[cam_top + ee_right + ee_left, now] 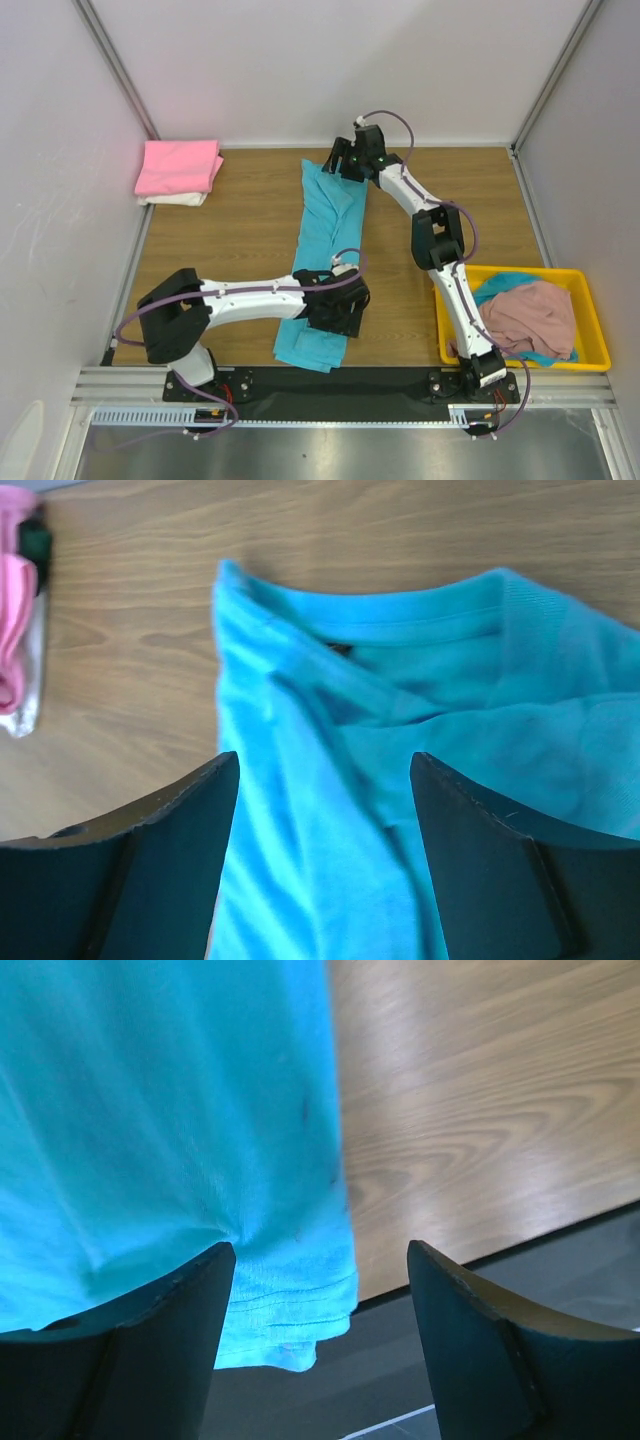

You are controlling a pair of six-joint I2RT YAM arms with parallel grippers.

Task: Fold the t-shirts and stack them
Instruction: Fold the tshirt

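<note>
A teal t-shirt [325,240] lies folded into a long narrow strip down the middle of the wooden table, its collar at the far end. My left gripper [345,305] is open and hovers over the shirt's near hem [290,1310], which hangs just over the table's front edge. My right gripper [345,160] is open above the collar end [400,630]; teal cloth lies below between its fingers. A folded pink t-shirt [178,166] lies on a folded white one [175,199] at the far left corner.
A yellow bin [592,340] at the near right holds a dusty-pink shirt [530,315] over another teal one. White walls enclose the table on three sides. The black front rail [450,1290] runs below the table's edge.
</note>
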